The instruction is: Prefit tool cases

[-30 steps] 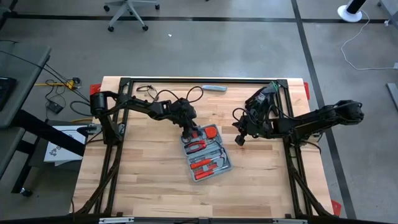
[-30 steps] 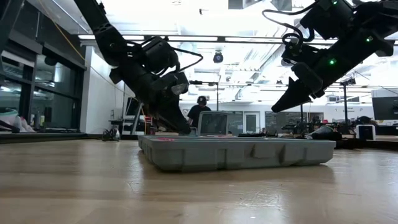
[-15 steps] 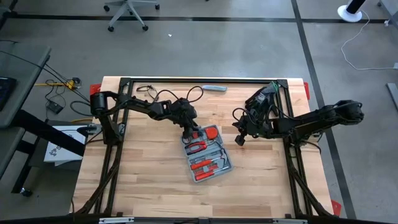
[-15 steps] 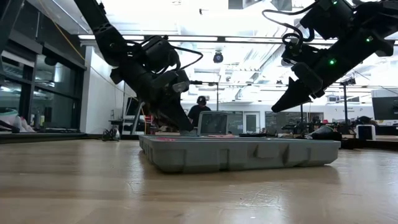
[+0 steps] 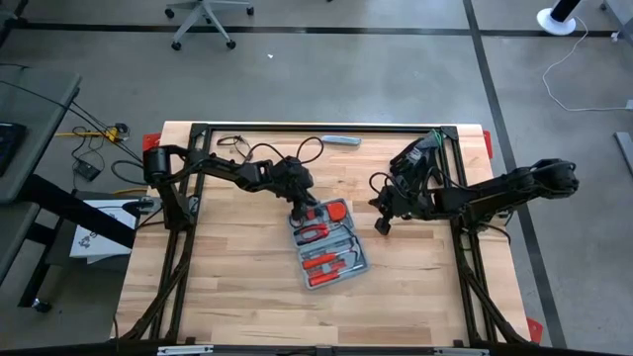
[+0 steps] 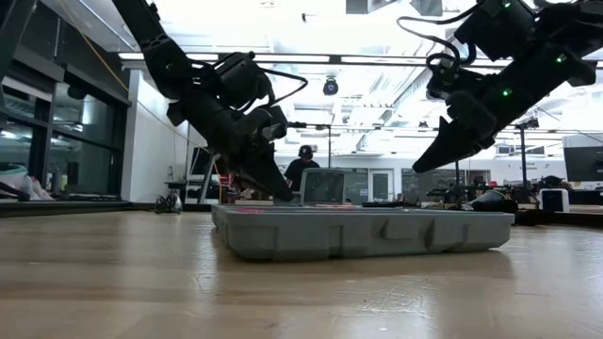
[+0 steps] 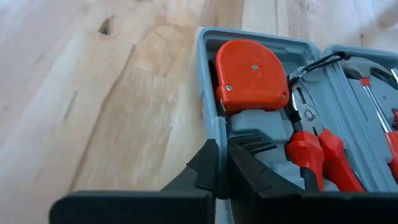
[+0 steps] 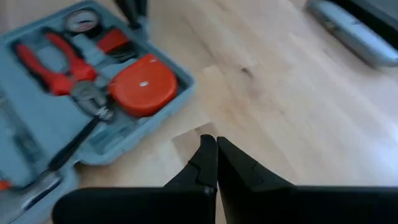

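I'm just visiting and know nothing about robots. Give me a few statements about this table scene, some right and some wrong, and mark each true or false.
1. The tool case lies open on the table. True.
2. The left gripper is shut at the case's edge, near the round red tool. True.
3. The right gripper rests inside the case. False: it hangs above the table, beside the case, shut on nothing.
4. The slim grey bar lies inside the case. False: it lies apart, near the table's far edge.
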You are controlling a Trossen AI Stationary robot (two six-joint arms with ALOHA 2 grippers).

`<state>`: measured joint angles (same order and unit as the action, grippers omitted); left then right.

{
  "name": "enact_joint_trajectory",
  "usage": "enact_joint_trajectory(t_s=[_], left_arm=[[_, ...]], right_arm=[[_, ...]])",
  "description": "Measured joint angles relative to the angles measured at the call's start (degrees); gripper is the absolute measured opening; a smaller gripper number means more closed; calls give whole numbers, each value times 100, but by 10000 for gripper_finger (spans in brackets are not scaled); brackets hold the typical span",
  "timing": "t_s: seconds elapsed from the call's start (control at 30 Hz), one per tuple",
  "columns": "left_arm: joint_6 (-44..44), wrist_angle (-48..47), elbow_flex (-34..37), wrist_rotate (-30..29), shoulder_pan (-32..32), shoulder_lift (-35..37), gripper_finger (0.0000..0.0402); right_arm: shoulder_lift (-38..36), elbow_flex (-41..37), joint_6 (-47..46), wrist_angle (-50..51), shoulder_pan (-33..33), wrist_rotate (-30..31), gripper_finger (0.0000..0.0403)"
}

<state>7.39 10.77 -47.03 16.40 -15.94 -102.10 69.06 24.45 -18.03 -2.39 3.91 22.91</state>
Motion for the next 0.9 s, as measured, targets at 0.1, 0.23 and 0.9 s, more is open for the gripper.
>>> enact_joint_trajectory(t_s=[0.1,0.23,0.9], left_arm=[[-60,10,-2,-137,-15,2,5],[-105,52,-4,-214,-95,2,4],[-943,-1190,-981,-343,-557,-2,1]], right_arm=[[0,0,-1,-9,159,-94,0],[0,0,-13,-125,430,-191,0],[1666,2,-512,-1593,1201,-289,0]])
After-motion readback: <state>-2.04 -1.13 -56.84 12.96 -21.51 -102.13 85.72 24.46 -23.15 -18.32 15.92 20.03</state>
